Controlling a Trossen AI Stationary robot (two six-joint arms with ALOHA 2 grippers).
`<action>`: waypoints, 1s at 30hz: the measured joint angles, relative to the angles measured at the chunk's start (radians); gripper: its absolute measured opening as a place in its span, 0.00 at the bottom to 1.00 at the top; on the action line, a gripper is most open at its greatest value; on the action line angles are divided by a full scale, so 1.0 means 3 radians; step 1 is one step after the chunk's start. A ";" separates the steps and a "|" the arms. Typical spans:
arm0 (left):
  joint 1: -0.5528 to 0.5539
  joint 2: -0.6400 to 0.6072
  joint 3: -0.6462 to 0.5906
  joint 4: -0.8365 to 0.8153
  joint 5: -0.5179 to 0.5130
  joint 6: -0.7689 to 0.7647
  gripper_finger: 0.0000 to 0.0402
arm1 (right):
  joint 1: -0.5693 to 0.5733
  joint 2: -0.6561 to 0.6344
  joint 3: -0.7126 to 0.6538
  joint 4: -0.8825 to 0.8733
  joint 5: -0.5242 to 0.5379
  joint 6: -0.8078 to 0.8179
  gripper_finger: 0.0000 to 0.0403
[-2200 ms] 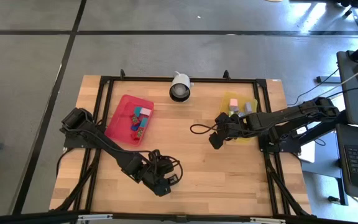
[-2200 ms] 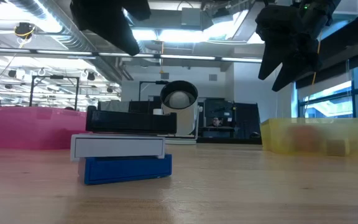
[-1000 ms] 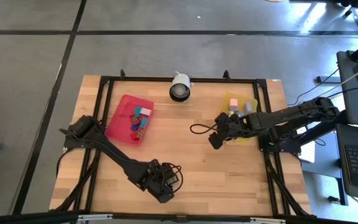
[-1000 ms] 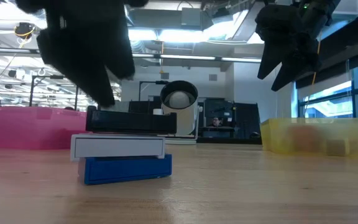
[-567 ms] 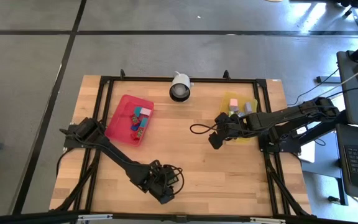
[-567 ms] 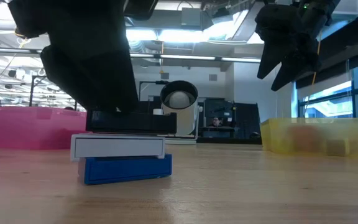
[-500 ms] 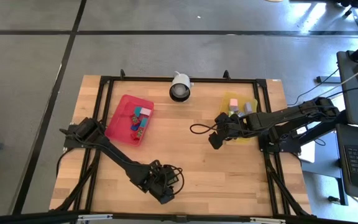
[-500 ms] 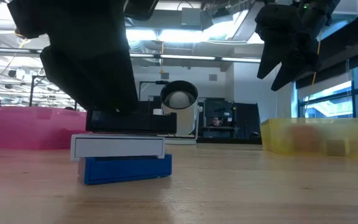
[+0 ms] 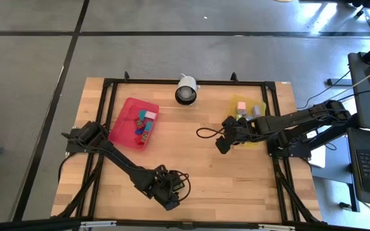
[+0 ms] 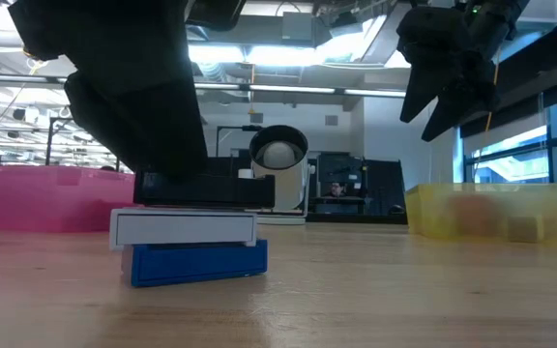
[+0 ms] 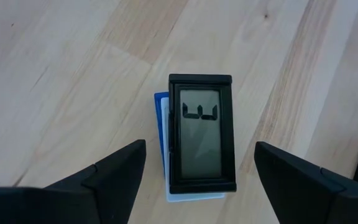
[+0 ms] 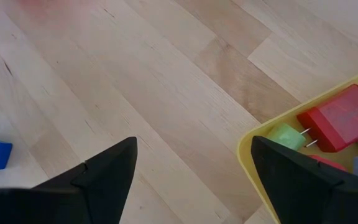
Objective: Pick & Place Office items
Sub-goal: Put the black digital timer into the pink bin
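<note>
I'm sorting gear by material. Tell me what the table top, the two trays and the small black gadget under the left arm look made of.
Table top: wood, pale planks with visible grain.
Red tray and yellow tray: likely plastic; the yellow one looks translucent.
Black gadget: probably moulded plastic casing with a grey display, stacked on white and blue pieces.

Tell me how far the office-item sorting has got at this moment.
Done: small pieces lie in the red tray and yellow tray. In hand: the open left claw straddles a black display device stacked on a white and blue piece, not gripping. The right claw hangs open. Left: that stack.
</note>
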 joint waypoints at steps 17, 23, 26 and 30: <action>0.0000 0.0061 0.0001 -0.0018 0.0034 0.0058 0.73 | -0.0001 0.0001 0.0000 0.0023 -0.0001 0.0000 0.79; 0.0000 0.0061 0.0001 -0.0017 0.0034 0.0058 0.73 | 0.0000 0.0000 0.0000 0.0024 0.0000 0.0000 0.79; 0.0000 0.0061 0.0001 -0.0018 0.0034 0.0058 0.73 | -0.0001 0.0000 0.0000 0.0024 0.0000 0.0000 0.79; 0.0000 0.0061 0.0001 -0.0018 0.0033 0.0058 0.73 | 0.0000 0.0001 0.0000 0.0024 0.0000 0.0001 0.79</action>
